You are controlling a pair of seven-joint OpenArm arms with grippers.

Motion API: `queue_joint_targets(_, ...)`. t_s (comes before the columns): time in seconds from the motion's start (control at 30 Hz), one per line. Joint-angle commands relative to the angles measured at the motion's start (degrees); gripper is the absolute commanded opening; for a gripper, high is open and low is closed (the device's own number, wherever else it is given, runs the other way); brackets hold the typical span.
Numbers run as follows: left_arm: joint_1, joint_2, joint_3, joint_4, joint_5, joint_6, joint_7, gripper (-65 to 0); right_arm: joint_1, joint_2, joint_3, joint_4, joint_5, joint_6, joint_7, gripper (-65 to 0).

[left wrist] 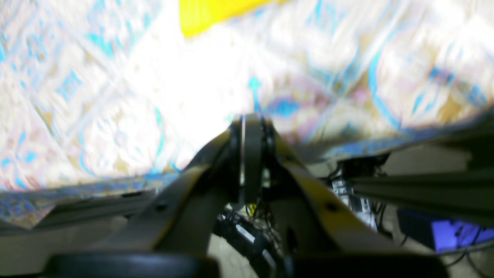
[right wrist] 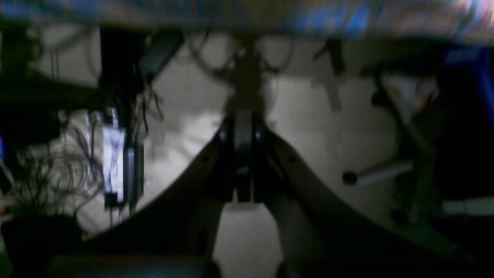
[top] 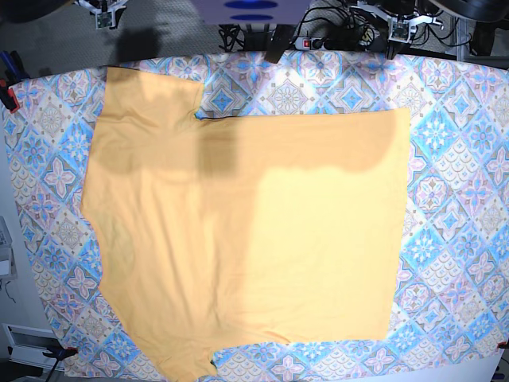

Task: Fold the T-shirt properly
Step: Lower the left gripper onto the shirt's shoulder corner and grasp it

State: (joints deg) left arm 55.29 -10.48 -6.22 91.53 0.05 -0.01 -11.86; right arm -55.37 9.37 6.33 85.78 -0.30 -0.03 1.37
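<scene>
Both arms hang off the desk's far edge, the left gripper [left wrist: 252, 127] and right gripper [right wrist: 244, 127] with jaws pressed together, holding nothing. The T-shirt [top: 246, 239] lies flat on the tablecloth [top: 457, 199], long axis left to right, sleeves at the left.

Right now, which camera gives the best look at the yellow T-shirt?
The base view: the T-shirt lies spread flat, nearly all in frame. The left wrist view catches only a blurred yellow corner; the right wrist view shows none.

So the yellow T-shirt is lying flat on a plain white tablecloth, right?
Not quite. The T-shirt does lie flat, but the tablecloth isn't plain white: it has a blue-and-pink tile pattern. The base view shows it clearly.
</scene>
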Motion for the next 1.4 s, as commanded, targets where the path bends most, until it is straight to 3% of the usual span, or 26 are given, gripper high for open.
queue_joint_targets(0.0, 1.02, -0.46, -0.77, 1.88, -0.36, 0.49, -1.29, -65.0, -1.2, 0.35, 1.1, 1.3, -0.1, -0.36, 0.61, -65.0)
queue_joint_targets(0.2, -2.5, -0.11, -0.59, 5.22, -1.77, 0.49, 0.21, -64.9, -1.11, 0.44, 1.63, 4.29, -0.1, -0.36, 0.0, -65.0)
queue_joint_targets(0.53, -13.57, -0.46, -0.77, 13.05, -26.91, 0.23, 29.66, -64.8, 0.65, 0.44, 1.63, 13.69, -0.1, -0.36, -8.0, -65.0)
queue_joint_targets(0.7, -17.09, -0.46, -0.95, 13.22, -37.46, 0.23, 38.27, -64.3, 1.79, 0.44, 1.63, 14.84, -0.1, -0.36, -9.59, -65.0)
queue_joint_targets(0.77, -18.14, -0.46, -1.56, 13.05, -40.54, 0.32, 40.82, -61.0, 2.23, 0.44, 1.63, 14.84, -0.1, -0.36, -9.67, -65.0)
queue_joint_targets(1.07, -18.5, -0.11, -9.12, 11.11, -54.96, 0.32, 44.52, -34.9, 3.99, 0.44, 1.63, 14.84, -0.1, -0.36, -9.94, -65.0)
queue_joint_targets(1.17, -19.64, -0.38, -9.56, 7.07, -61.37, 0.32, 44.52, -30.9, 4.08, 0.44, 1.63, 14.84, -0.1, -0.36, -9.94, -65.0)
queue_joint_targets(1.37, -21.22, -0.38, -10.18, 0.3, -69.29, 0.32, 44.43, -30.5, 4.87, 0.44, 1.63, 14.75, -0.1, -0.36, -9.94, -65.0)
